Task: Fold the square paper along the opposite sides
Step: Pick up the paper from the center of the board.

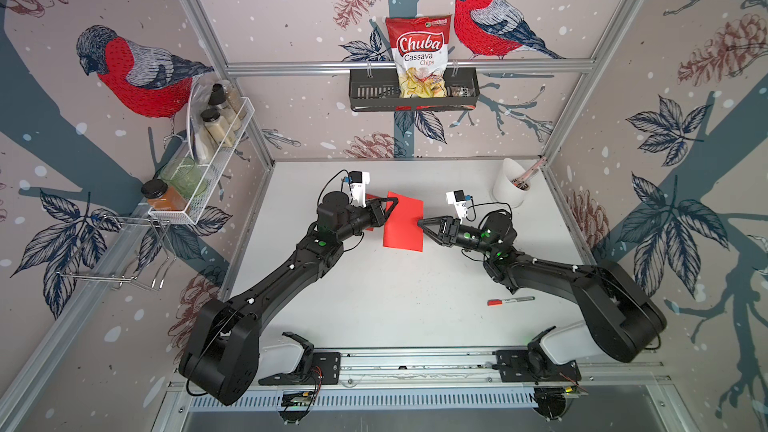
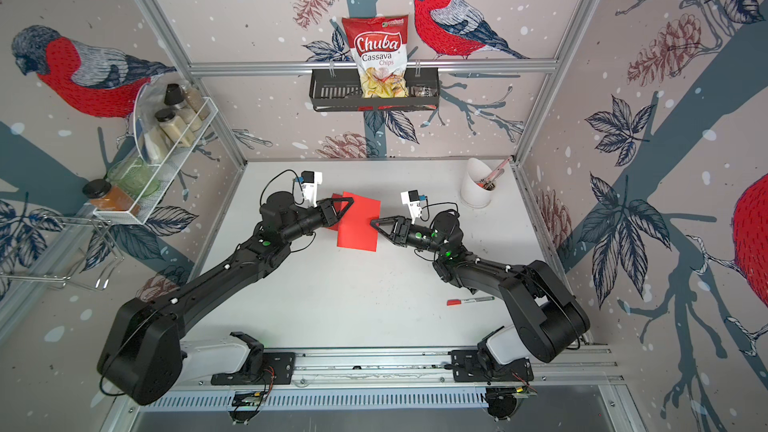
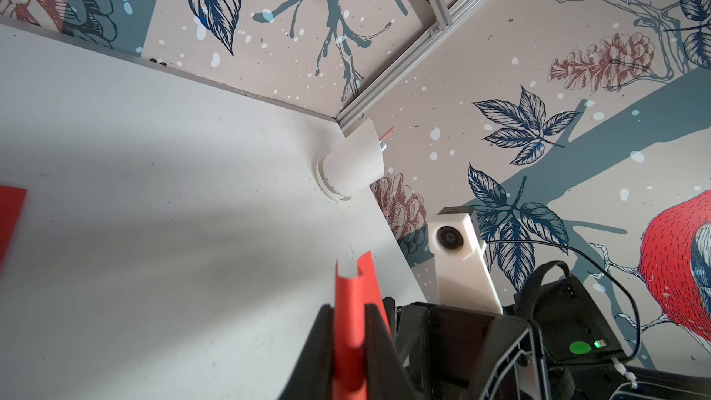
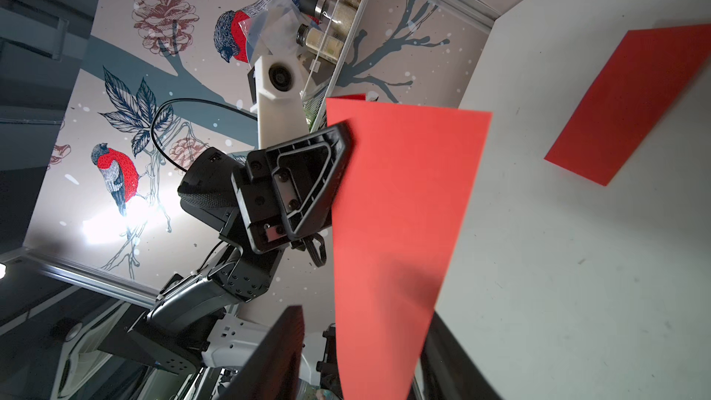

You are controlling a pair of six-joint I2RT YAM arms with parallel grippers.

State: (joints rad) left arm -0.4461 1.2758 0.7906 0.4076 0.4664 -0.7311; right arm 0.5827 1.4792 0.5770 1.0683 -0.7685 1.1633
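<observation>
- Table (image 1: 395, 305): white and scuffed, boxed in by an aluminium frame. The walls on three sides carry bird-and-pinecone wallpaper.
- Back wall: a black basket (image 1: 365, 89) hangs from the rail with a chips bag (image 1: 419, 56) standing in it.
- Wall on the left arm's side: a white wire rack (image 1: 216, 168) holds jars.
- Far corner on the right arm's side: a white cup (image 1: 509, 187) with pens sits on the table.
- A marker (image 1: 510, 300) lies on the table near the right arm, well apart from the paper.
- Red paper (image 1: 405, 224) (image 2: 359, 224): it is at mid-table between the two grippers, lifted and standing steeply rather than flat. Whether its low edge touches the table cannot be told.
- Left gripper (image 1: 395, 200) (image 3: 348, 309): it is pinched on the paper's far corner. In the left wrist view the paper (image 3: 348, 321) sits tight between both fingers.
- Right gripper (image 1: 419, 222) (image 4: 365, 313): it is at the paper's opposite edge. The jaws are spread with the paper (image 4: 392, 205) running between them, and a gap shows beside one finger, so it is not clamped.
- A second red sheet (image 4: 631, 105) lies flat on the table. In both top views it is partly hidden under the left gripper.
</observation>
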